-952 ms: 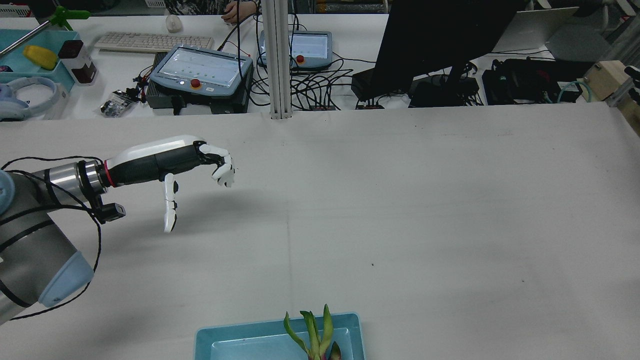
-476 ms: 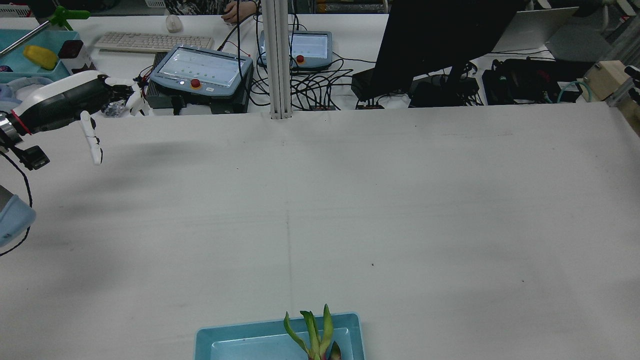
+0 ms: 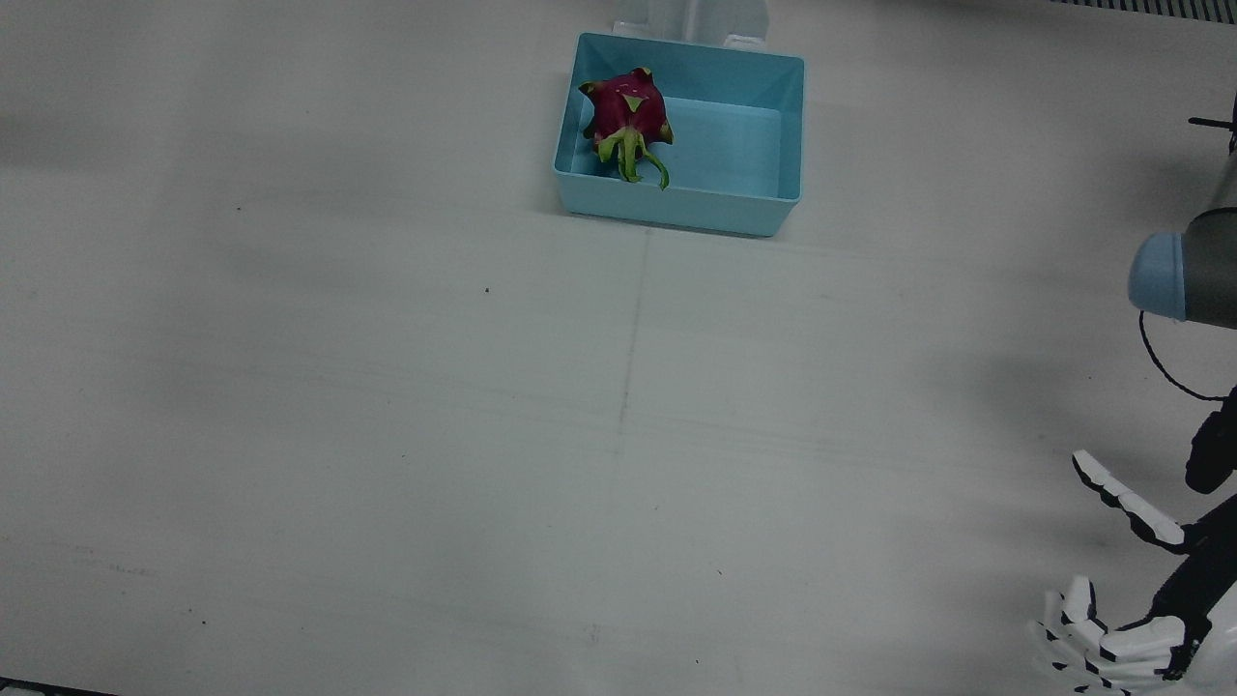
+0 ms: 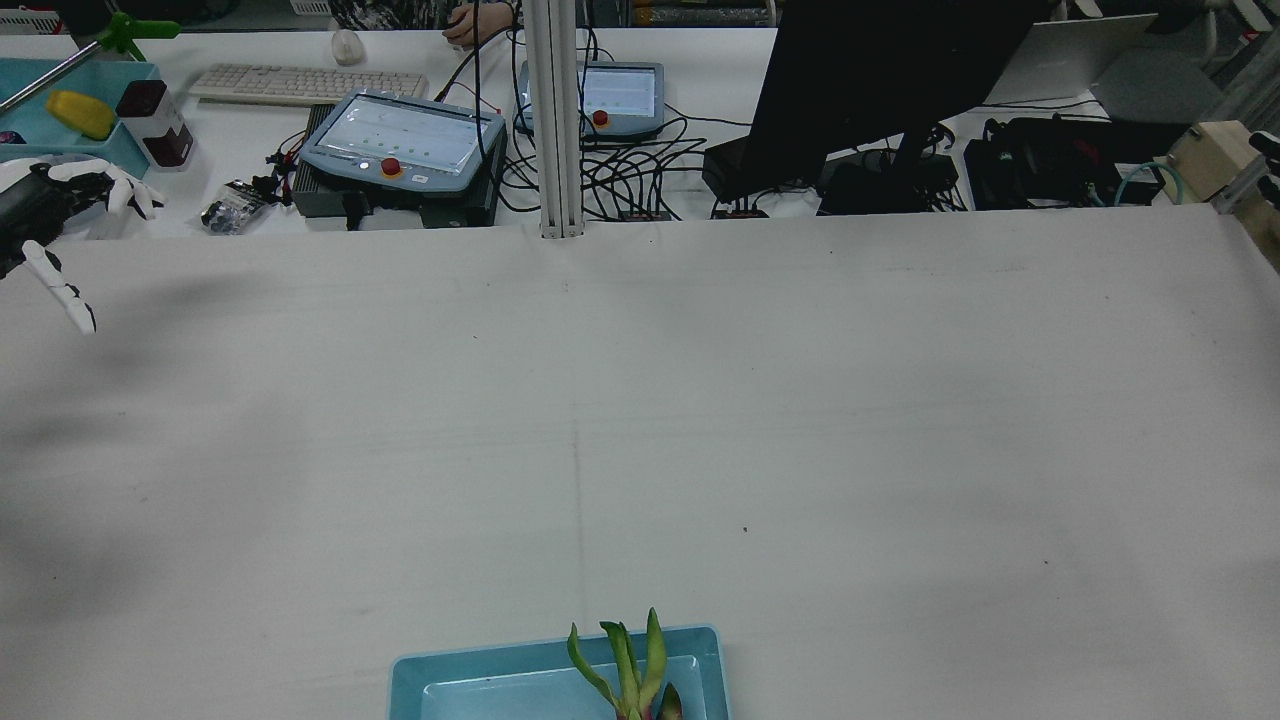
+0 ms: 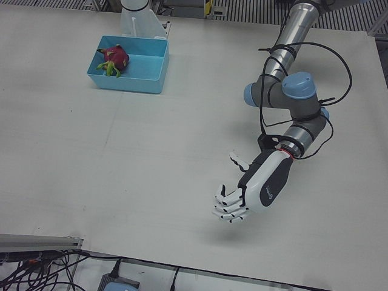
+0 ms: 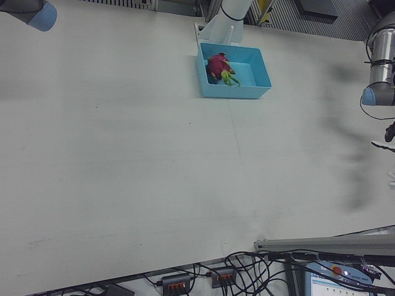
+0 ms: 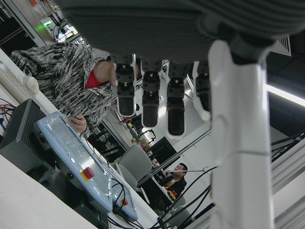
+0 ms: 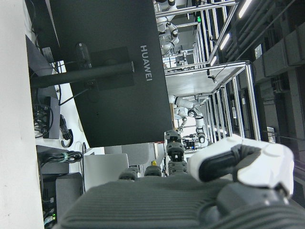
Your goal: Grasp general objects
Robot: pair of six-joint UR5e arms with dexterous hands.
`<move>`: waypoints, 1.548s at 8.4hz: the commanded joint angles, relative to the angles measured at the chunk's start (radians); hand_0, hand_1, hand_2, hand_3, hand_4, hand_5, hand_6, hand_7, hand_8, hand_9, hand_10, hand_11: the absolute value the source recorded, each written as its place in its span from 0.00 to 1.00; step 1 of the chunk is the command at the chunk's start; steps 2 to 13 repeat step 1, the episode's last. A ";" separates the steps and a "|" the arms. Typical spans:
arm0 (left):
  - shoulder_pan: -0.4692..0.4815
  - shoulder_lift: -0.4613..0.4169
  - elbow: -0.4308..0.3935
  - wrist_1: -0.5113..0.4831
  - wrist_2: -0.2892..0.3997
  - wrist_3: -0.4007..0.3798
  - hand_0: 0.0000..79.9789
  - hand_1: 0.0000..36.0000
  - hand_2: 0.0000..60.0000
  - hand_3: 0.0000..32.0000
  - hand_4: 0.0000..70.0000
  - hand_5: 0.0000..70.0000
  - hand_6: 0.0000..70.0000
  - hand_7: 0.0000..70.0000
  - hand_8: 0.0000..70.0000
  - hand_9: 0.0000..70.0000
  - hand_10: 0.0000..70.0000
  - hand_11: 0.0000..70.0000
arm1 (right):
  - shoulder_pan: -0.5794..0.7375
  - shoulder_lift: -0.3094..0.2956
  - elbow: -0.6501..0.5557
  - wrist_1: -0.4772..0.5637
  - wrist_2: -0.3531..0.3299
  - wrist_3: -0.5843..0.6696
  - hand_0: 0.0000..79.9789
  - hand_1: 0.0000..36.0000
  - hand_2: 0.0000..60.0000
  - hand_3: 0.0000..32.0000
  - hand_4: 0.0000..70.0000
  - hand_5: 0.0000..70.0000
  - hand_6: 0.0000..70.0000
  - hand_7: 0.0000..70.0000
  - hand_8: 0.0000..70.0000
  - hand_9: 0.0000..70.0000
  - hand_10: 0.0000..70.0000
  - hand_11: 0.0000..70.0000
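Left-front view shows my left hand (image 5: 242,197), white shell plates over dark joints, hanging above the far operators' edge of the pale cloth-covered table (image 5: 121,157) with its fingers spread and nothing in them. The magenta dragon fruit with green leafy scales (image 5: 113,59) lies well apart from it, inside the shallow light-blue plastic bin (image 5: 154,66) near my pedestals, resting against the bin's wall on my right-hand side, with its green scales pointing towards the operators' side.

My right hand (image 8: 190,191) shows only in its own camera, and there just as a grey ribbed palm with white finger segments pointing at a black monitor (image 8: 105,71). I cannot tell from that whether it is open or closed; it seems to be off to the side of the table.

I judge the fruit already placed in the bin and this grasp cycle at its end, or between objects. No other object lies on the table to pick. A next grasp would call for a wide, enveloping wrap: the fruit looks rounded, waxy and firm, with pliant scales that could snag or slip under fingertips.
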 commanded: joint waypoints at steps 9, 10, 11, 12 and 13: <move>0.002 0.106 0.016 -0.082 -0.096 -0.019 0.65 0.59 0.60 0.00 0.23 0.94 0.50 0.60 0.37 0.40 0.25 0.39 | 0.000 0.002 -0.001 -0.001 0.000 0.000 0.00 0.00 0.00 0.00 0.00 0.00 0.00 0.00 0.00 0.00 0.00 0.00; 0.002 0.106 0.016 -0.082 -0.096 -0.019 0.65 0.59 0.60 0.00 0.23 0.94 0.50 0.60 0.37 0.40 0.25 0.39 | 0.000 0.002 -0.001 -0.001 0.000 0.000 0.00 0.00 0.00 0.00 0.00 0.00 0.00 0.00 0.00 0.00 0.00 0.00; 0.002 0.106 0.016 -0.082 -0.096 -0.019 0.65 0.59 0.60 0.00 0.23 0.94 0.50 0.60 0.37 0.40 0.25 0.39 | 0.000 0.002 -0.001 -0.001 0.000 0.000 0.00 0.00 0.00 0.00 0.00 0.00 0.00 0.00 0.00 0.00 0.00 0.00; 0.002 0.106 0.016 -0.082 -0.096 -0.019 0.65 0.59 0.60 0.00 0.23 0.94 0.50 0.60 0.37 0.40 0.25 0.39 | 0.000 0.002 -0.001 -0.001 0.000 0.000 0.00 0.00 0.00 0.00 0.00 0.00 0.00 0.00 0.00 0.00 0.00 0.00; 0.002 0.106 0.016 -0.082 -0.096 -0.019 0.65 0.59 0.60 0.00 0.23 0.94 0.50 0.60 0.37 0.40 0.25 0.39 | 0.000 0.002 -0.001 -0.001 0.000 0.000 0.00 0.00 0.00 0.00 0.00 0.00 0.00 0.00 0.00 0.00 0.00 0.00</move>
